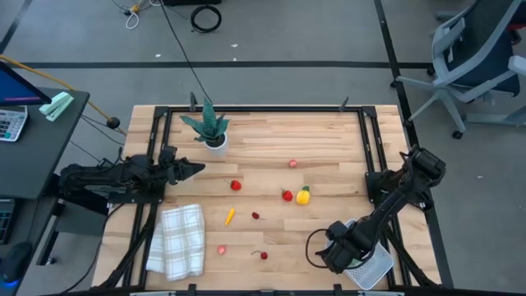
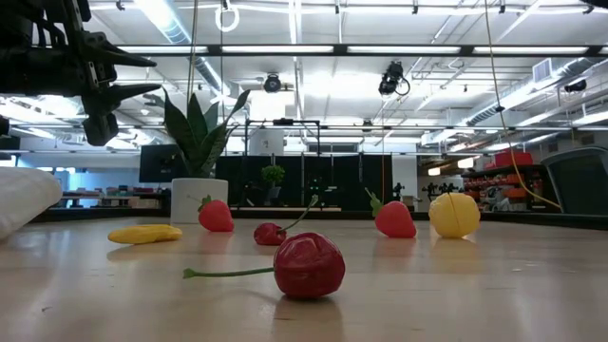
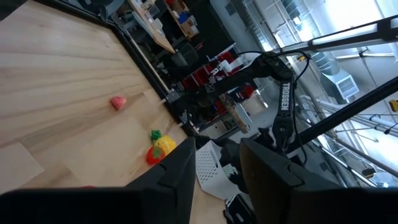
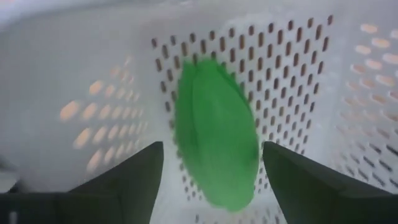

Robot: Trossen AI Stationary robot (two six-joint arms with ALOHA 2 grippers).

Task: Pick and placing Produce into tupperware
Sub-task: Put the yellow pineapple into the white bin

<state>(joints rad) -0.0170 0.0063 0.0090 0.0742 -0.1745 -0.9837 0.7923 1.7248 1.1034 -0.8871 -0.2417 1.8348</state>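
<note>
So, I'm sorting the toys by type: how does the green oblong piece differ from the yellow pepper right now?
The green oblong piece already lies inside the white tupperware, between the right gripper's open fingers; the yellow pepper sits out on the table. The green one is plain and elongated; the pepper is rounder, with a red strawberry beside it. Neither is gripped.

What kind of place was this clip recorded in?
Most likely a robotics lab or workshop. A wooden table stands on a grey floor marked with tape lines, with an office chair beside it, and the low view shows strip lights and shelving in a large open room behind.
</note>
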